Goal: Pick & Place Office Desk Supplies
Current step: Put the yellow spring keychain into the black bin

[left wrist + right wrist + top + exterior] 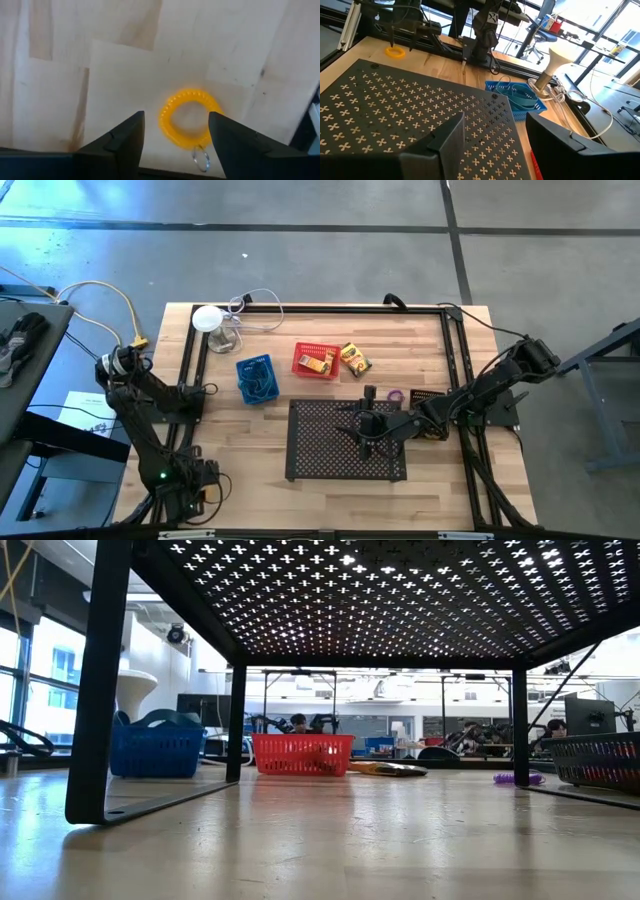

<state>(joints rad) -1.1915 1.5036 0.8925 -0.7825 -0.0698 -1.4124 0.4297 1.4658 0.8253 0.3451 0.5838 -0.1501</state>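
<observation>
On bare wood near the table's left edge, a yellow coil band (189, 118) with a small key ring lies between the left gripper's (176, 132) wide-spread fingers, not yet pinched. Judged a pick just starting: next, lower and close on the loop, then carry it to a basket. Across the table, the right gripper (495, 135) hangs open over the black tray (415, 110), holding nothing; beyond stands the blue basket (520, 97).

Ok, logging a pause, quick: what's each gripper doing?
Left gripper: open over the yellow coil ring, holding nothing.
Right gripper: open, empty.
</observation>
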